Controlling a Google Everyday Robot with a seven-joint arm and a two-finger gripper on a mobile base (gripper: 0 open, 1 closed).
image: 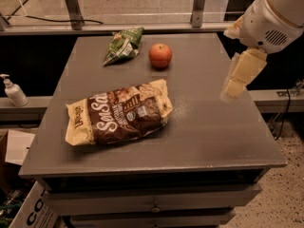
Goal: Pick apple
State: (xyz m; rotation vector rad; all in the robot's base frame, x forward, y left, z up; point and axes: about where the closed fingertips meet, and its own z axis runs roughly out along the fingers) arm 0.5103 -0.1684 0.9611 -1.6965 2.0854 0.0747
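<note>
The apple [160,55] is small, round and red-orange, and sits on the grey table [213,127] near its far edge, just right of a green snack bag. My gripper [233,90] hangs from the white arm over the table's right side. It is above the surface, well to the right of the apple and a little nearer the front. Nothing shows in it.
A green snack bag [123,45] lies left of the apple. A large brown snack bag [118,113] lies at the table's middle left. A soap dispenser [14,91] stands on a ledge to the left. A cardboard box [28,213] is on the floor at the lower left.
</note>
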